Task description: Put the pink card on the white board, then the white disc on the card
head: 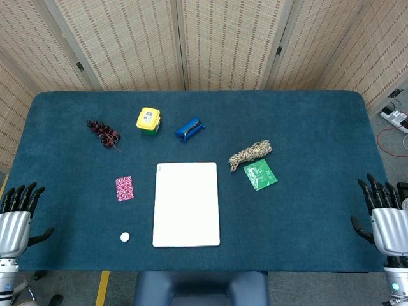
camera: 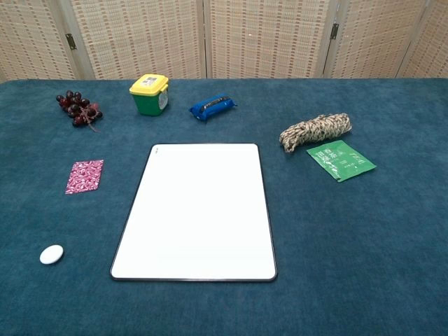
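Pink card [camera: 85, 176] lies left of white board [camera: 196, 212]; both hands hang released at table edges.

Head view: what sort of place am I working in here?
Probably an indoor lab or data-collection station: a table covered in blue felt-like cloth, woven folding screen panels behind it, and yellow tape on the grey floor.

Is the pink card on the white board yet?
No. The pink card lies flat on the blue table, left of the white board and apart from it. The board's top is bare.
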Controlling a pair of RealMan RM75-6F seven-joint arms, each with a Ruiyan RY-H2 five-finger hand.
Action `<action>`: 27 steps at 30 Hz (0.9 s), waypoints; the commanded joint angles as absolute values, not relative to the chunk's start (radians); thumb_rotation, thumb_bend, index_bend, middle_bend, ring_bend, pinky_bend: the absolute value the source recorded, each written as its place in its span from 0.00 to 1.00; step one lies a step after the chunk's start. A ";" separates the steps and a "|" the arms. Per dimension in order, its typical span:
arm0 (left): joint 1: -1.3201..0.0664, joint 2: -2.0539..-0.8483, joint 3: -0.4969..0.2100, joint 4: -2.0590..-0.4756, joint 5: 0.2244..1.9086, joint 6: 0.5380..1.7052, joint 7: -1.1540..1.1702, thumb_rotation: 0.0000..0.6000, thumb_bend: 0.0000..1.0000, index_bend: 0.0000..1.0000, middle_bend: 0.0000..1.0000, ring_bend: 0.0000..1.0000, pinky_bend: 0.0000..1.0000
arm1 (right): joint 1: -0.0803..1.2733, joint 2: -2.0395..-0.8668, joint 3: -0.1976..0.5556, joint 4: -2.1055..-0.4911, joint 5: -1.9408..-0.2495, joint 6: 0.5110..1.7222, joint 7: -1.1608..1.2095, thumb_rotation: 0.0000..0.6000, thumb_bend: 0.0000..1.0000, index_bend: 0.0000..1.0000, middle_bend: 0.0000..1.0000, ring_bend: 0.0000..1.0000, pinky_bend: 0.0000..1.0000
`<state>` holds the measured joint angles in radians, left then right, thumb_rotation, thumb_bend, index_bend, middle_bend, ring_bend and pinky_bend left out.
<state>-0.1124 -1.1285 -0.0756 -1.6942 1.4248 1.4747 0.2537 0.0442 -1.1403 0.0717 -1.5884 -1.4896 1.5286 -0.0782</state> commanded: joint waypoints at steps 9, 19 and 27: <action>-0.126 -1.138 -0.081 -1.698 1.424 1.465 0.259 1.00 0.19 0.15 0.09 0.06 0.00 | 0.040 -1.134 0.073 -1.589 -1.491 1.534 -0.074 1.00 0.37 0.00 0.02 0.09 0.04; -0.176 -1.144 -0.110 -1.697 1.429 1.426 0.252 1.00 0.19 0.16 0.09 0.07 0.00 | 0.030 -1.126 0.077 -1.592 -1.494 1.552 -0.067 1.00 0.37 0.00 0.02 0.09 0.04; -0.276 -1.141 -0.152 -1.729 1.386 1.297 0.261 1.00 0.21 0.17 0.09 0.07 0.00 | 0.026 -1.119 0.079 -1.593 -1.503 1.564 -0.063 1.00 0.37 0.00 0.02 0.09 0.04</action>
